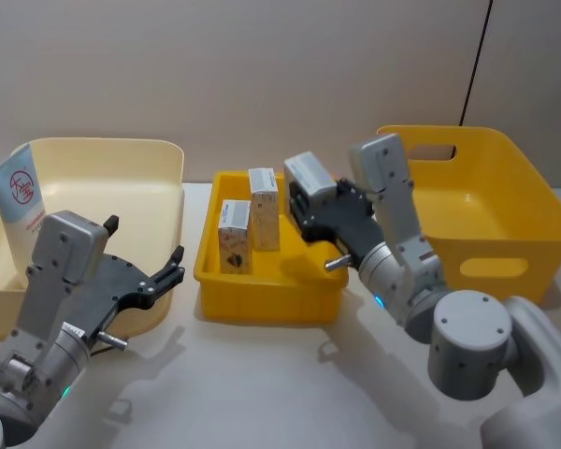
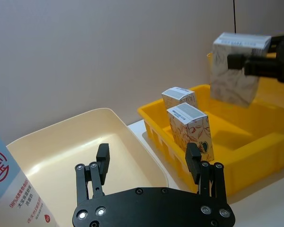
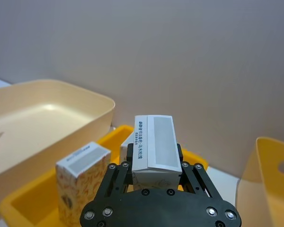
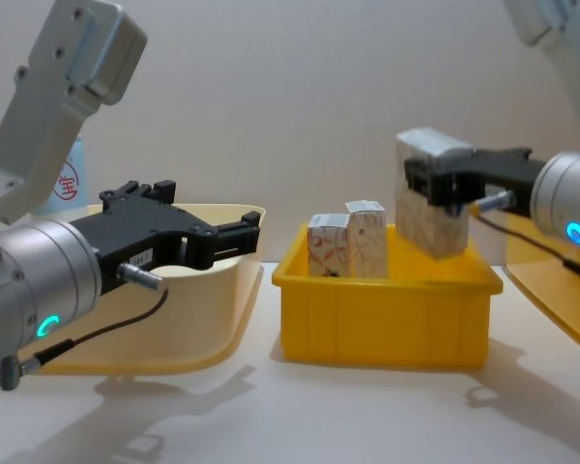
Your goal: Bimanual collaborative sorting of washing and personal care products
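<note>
— Far left: blue-and-white tube upright in cream bin. Probably soft and slick; better pinched low on the body. Left gripper beside it, spread apart, empty.

— Middle: two cartons standing in yellow tray. Right gripper clamped on a third carton, lifted above. Likely light, crushable; flat sides best.

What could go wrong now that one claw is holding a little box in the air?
1. The right claw grips the carton above the small yellow tray. If the grip slips, it could drop onto the two cartons standing there and topple them.
2. The open left claw hangs over the cream bin near the tray; both arms moving inward might collide.
3. The tube leans on the bin wall and could slide down.
</note>
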Tool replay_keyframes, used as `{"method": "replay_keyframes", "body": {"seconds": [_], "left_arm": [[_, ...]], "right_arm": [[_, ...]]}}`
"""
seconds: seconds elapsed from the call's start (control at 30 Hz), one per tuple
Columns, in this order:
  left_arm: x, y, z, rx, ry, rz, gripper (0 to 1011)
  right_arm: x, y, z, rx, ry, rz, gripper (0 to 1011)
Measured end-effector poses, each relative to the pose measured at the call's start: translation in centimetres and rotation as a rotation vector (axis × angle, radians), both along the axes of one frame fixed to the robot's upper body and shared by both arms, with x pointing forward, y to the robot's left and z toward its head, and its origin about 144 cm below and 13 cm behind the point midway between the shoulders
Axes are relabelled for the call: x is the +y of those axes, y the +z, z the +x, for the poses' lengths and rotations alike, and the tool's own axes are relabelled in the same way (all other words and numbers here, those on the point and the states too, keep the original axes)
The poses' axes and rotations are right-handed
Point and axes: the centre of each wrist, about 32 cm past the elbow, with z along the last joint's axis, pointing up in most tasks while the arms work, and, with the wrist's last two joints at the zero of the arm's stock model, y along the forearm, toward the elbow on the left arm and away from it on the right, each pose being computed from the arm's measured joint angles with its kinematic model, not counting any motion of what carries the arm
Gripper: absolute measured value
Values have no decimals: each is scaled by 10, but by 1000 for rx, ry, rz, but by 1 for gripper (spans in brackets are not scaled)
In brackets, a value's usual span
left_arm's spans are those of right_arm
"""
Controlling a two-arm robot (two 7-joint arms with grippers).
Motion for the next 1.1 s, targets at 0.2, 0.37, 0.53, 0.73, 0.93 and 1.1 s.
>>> {"method": "replay_keyframes", "body": {"seconds": [0.2, 0.37, 0.53, 0.73, 0.93, 1.1], "left_arm": [[0, 0, 0, 0, 0, 0, 1000], [0, 0, 0, 0, 0, 0, 1000], [0, 0, 0, 0, 0, 0, 1000], [0, 0, 0, 0, 0, 0, 1000], [0, 0, 0, 0, 0, 0, 1000], [0, 0, 0, 0, 0, 0, 1000]], "right_arm": [[-10, 13, 0, -99, 6, 33, 413], [-20, 24, -1, -172, -6, 51, 413], [-32, 35, -1, -235, -32, 60, 413], [-48, 43, -5, -287, -91, 58, 413], [-65, 46, -12, -314, -168, 48, 413], [-76, 46, -19, -307, -240, 35, 413]]}}
